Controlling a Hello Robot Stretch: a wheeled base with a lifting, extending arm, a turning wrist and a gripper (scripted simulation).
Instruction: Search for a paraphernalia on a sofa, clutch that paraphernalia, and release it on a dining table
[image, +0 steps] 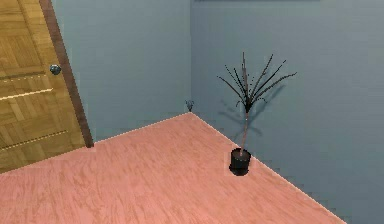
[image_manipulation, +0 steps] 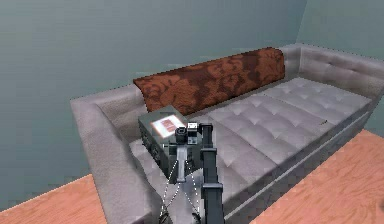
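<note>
On the grey sofa (image_manipulation: 270, 115), at the seat's end nearest its armrest (image_manipulation: 95, 120), lies 1 dark boxy item (image_manipulation: 160, 128) with a pale top, probably the paraphernalia. Robot's gripper (image_manipulation: 177, 145) sits at it; whether it holds anything, or how its jaws stand, cannot be told. Item looks rigid, light, smooth: grasp across its flat sides.

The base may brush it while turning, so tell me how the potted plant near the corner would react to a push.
The potted plant would probably tip easily: a tall thin stem rises from a small dark pot. On the smooth wooden floor it might slide first. Its thin leaves would likely bend.
</note>
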